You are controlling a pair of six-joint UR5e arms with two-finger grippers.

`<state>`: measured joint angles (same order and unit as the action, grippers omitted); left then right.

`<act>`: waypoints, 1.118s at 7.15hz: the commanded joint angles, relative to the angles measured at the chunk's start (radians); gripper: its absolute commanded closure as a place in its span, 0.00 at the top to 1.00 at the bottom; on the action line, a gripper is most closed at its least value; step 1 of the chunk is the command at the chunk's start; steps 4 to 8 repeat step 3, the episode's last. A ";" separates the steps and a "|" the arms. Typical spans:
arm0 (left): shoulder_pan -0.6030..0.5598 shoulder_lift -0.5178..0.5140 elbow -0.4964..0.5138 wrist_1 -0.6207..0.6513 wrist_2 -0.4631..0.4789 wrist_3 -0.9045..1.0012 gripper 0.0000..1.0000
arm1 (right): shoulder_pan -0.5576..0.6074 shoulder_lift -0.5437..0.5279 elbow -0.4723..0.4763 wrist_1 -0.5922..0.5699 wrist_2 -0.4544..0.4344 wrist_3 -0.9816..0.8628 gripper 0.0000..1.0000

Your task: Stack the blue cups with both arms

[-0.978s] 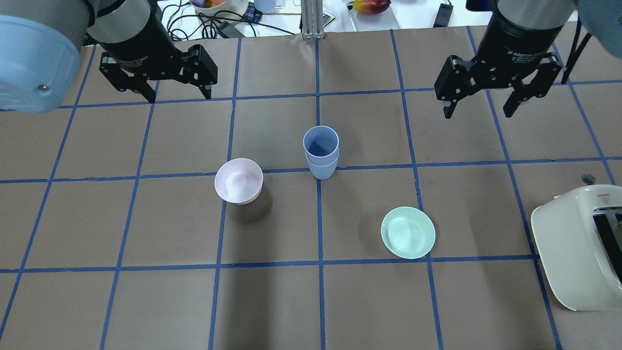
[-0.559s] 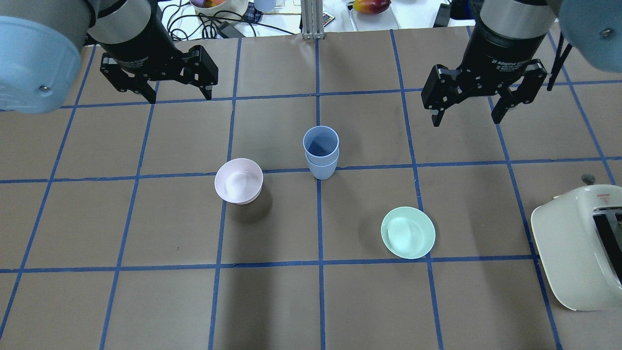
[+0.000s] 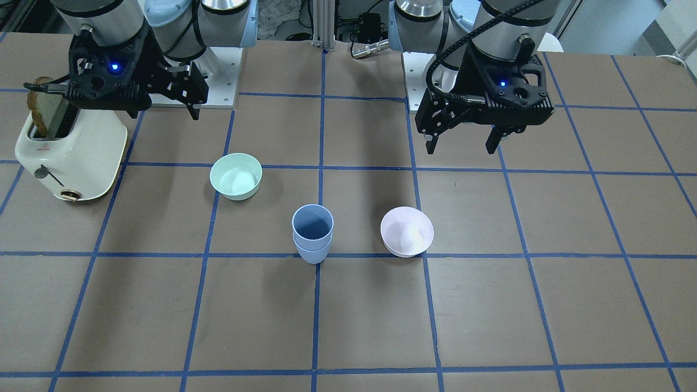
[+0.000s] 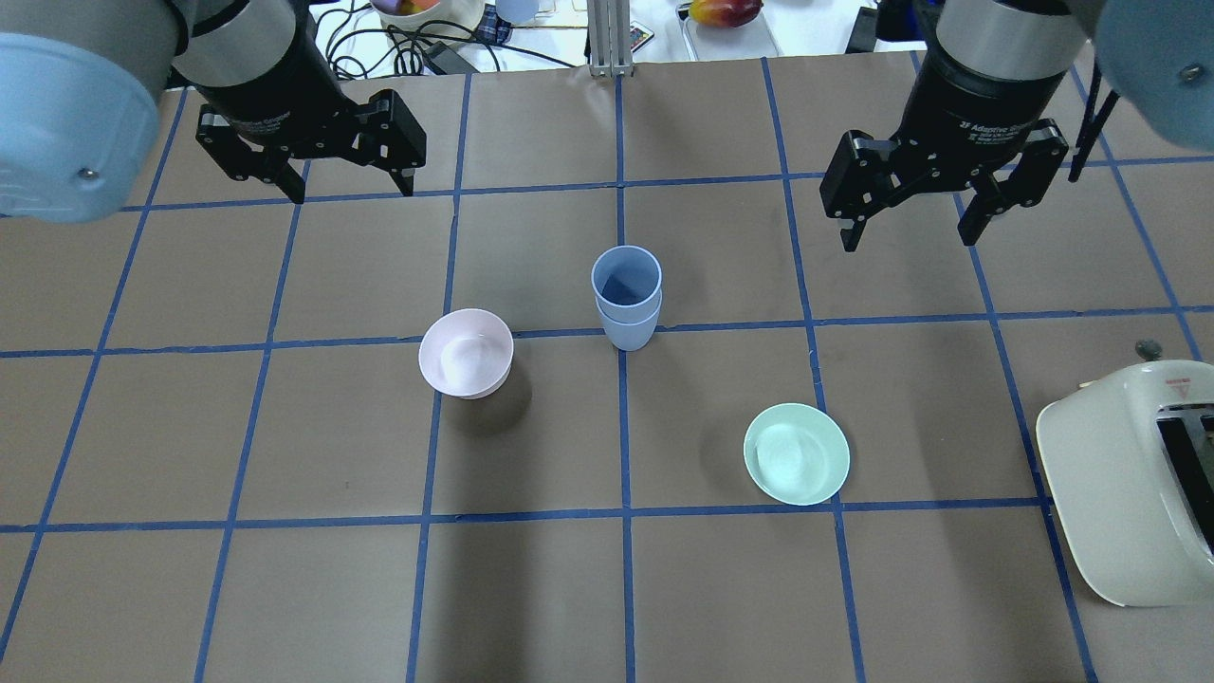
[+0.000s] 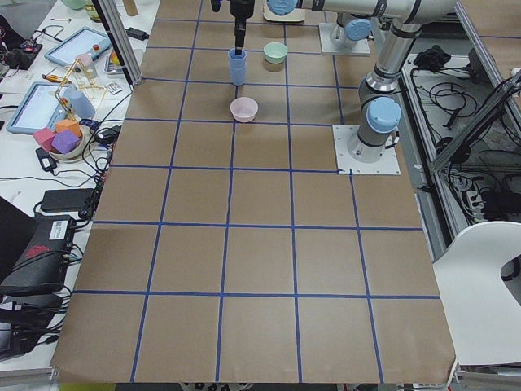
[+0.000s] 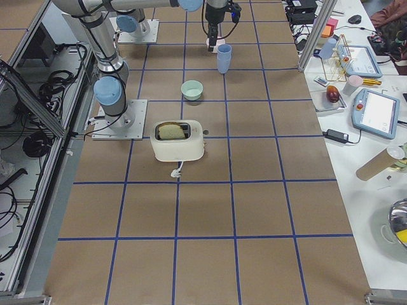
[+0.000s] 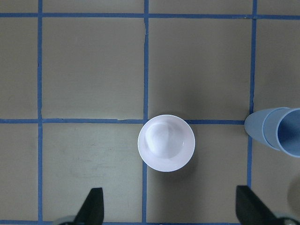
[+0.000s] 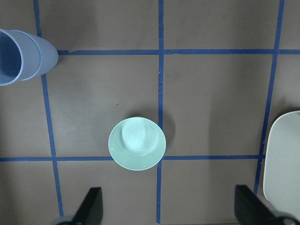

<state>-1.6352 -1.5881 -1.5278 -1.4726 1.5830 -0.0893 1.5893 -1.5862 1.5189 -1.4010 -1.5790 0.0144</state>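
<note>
Two blue cups (image 4: 626, 302) are standing upright, nested one inside the other, between the pink bowl (image 4: 466, 352) and the green bowl (image 4: 796, 453), touching neither. The left gripper (image 4: 352, 192) and the right gripper (image 4: 908, 242) are hovering well apart from the stack, one to either side, each holding its jaws spread wide with nothing between them

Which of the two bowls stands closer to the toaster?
The mint-green bowl: it sits on the same side of the stacked blue cups as the toaster, while the pale pink bowl lies on their far side.
</note>
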 commanded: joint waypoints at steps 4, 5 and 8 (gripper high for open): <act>-0.002 0.000 0.000 0.000 0.000 -0.006 1.00 | 0.000 -0.008 0.017 -0.004 -0.006 -0.011 1.00; -0.002 0.000 0.000 0.000 0.000 -0.006 1.00 | 0.000 -0.008 0.017 -0.004 -0.006 -0.011 1.00; -0.002 0.000 0.000 0.000 0.000 -0.006 1.00 | 0.000 -0.008 0.017 -0.004 -0.006 -0.011 1.00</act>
